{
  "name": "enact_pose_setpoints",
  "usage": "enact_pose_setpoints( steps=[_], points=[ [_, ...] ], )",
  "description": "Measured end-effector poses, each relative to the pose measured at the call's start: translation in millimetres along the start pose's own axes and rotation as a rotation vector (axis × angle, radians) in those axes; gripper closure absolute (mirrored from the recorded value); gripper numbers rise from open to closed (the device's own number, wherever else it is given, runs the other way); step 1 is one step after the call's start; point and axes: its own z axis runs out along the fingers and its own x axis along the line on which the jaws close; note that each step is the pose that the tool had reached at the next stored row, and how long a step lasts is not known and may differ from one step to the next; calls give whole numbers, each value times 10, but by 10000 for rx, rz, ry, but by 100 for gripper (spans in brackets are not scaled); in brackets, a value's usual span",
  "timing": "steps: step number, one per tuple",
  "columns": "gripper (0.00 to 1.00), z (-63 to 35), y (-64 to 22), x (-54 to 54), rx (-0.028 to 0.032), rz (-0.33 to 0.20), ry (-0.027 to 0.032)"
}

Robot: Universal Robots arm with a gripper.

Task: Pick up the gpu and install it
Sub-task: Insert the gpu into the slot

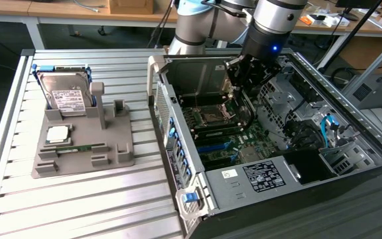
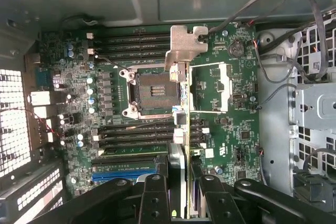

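— Where is the gpu (image 2: 181, 129)?
— Inside the computer case (image 1: 198, 74). The end effector (image 2: 181, 190) has its fingers closed on the card's broad faces, over the green board (image 2: 236, 145). The silver bracket (image 2: 185, 45) is at the far end. I cannot tell if the card touches the board.
— What is on the worktop (image 1: 78, 204)?
— In the exterior view, a gray tray (image 1: 118, 149) sits at 9 o'clock from the case. A hard drive (image 1: 68, 97) stands at the tray's 12 o'clock.

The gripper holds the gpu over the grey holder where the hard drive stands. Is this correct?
Not quite. The gripper holds the gpu over the motherboard inside the computer case, not over the grey holder where the hard drive stands. The wrist view shows it.
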Motion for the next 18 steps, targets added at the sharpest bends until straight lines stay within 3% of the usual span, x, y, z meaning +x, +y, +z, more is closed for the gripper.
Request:
enact_pose_setpoints(
  steps=[4,8,18],
  points=[
    [73,0,0,0,-5,-197,1],
    [73,0,0,0,-31,-1144,7],
    [73,0,0,0,-45,-1693,11]
  ],
)
